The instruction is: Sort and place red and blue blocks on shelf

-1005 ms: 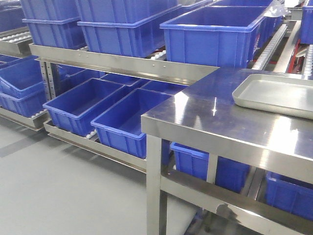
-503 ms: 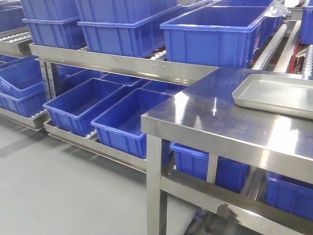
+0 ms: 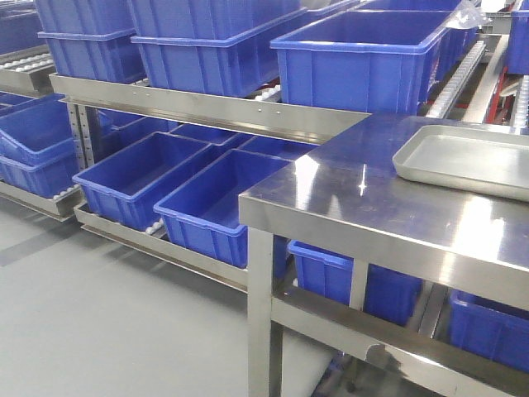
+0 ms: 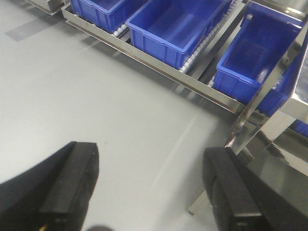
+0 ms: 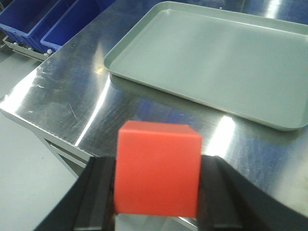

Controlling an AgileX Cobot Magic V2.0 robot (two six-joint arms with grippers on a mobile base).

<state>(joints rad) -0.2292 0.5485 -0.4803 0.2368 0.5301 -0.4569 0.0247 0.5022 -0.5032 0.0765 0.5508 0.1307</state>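
One red block (image 5: 158, 168) pinched in the right tool (image 5: 156, 192) above the counter (image 5: 72, 101), tray (image 5: 216, 53) beyond; left tool (image 4: 149, 185) spread over floor; blue block unseen.

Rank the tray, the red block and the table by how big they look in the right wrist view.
1. Table, running past the frame edges.
2. Tray.
3. Red block, though it sits nearest the camera between the jaws, so it looks inflated.
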